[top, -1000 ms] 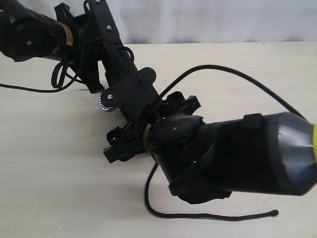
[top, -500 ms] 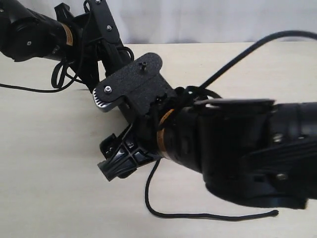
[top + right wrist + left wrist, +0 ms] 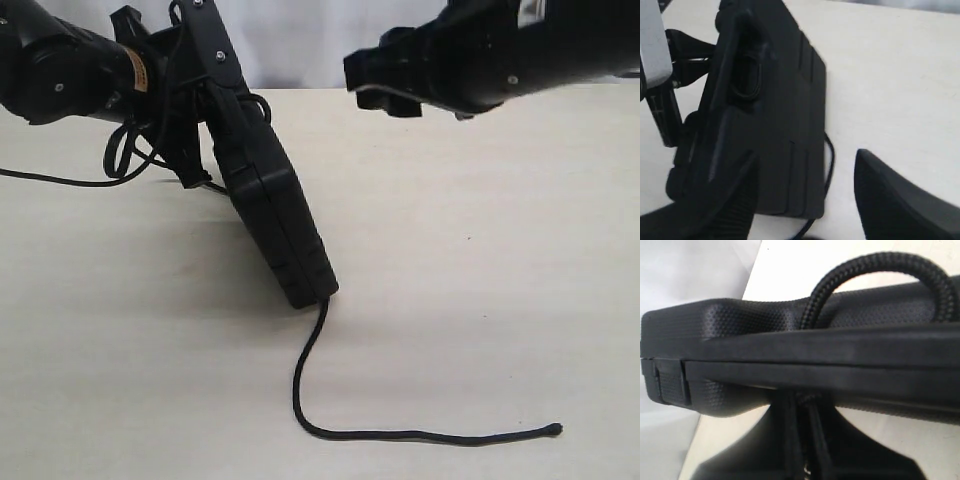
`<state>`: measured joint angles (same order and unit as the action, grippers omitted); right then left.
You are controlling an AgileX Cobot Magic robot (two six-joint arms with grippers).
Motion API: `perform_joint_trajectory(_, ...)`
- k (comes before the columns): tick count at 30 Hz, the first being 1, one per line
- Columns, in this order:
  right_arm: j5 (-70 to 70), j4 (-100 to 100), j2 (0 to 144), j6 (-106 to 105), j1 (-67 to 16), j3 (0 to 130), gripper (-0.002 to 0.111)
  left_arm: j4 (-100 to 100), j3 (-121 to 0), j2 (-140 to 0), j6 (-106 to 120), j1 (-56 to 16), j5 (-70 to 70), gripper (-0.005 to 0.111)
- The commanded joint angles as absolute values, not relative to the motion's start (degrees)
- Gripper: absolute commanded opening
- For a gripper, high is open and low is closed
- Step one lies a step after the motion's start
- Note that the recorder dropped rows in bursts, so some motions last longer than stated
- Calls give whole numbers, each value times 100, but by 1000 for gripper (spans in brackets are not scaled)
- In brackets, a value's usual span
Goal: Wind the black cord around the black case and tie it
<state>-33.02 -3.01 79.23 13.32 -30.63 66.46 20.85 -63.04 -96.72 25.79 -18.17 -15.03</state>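
Right now the left tool [image 3: 205, 75] is pinching the top end of the case [image 3: 275, 220]. The case is standing tilted, with one low corner on the surface [image 3: 480, 280]. Just where the fingers are pressing is hard to see, because the tool, the arm and the case are all black and are blending together. In the left wrist view the case is crossing the picture in a broad band, with only its edge showing, and the tool is just a dark blur. The cord [image 3: 875, 265] is looping over that edge, and both of its ends are running out of sight there.

In the exterior view the cord is coming out from under the low corner of the case. It is bending down and lying along the surface to a loose end. The case is hiding part of it.

The right tool [image 3: 380, 88] is hanging high up, well apart from the case, and the picture edge is cutting off its arm. In the right wrist view its fingers [image 3: 725, 210] are spreading wide, holding nothing. The handle slot [image 3: 747, 75] is looking blurry.

An orange label [image 3: 137, 72] is showing on the left arm [image 3: 60, 70], but its writing is too small to read.
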Motion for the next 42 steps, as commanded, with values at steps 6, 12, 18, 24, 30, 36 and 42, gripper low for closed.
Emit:
perform_joint_trajectory(6, -5740, -5609, 11146, -2874, -1793, 9527, 52, 2033, -6263, -9669, 2568, -1872, -1440, 0)
perform_joint_trajectory(12, -5860, -5626, 11793, -2650, -1812, 10117, 52, 2033, -6263, -9669, 2568, -1872, -1462, 0)
perform_joint_trajectory(18, -5886, -5626, 11855, -2650, -1827, 10116, 52, 2033, -6263, -9669, 2568, -1872, -1449, 0)
perform_joint_trajectory(24, -5701, -5626, 11918, -2555, -2011, 10116, 51, 2033, -6263, -9669, 2556, -1872, -1442, 0)
perform_joint_trajectory(30, -5667, -5625, 12031, -2416, -2034, 10116, 14, 2021, -6263, -9669, 2544, -1872, -1460, 0)
perform_joint_trajectory(36, -5548, -5609, 12045, -2328, -2035, 10116, 4, 2021, -6263, -9669, 2544, -1872, -1512, 2)
perform_joint_trajectory(42, -5429, -5581, 11964, -2301, -2010, 10116, 4, 2034, -6263, -9669, 2544, -1872, -1620, 37)
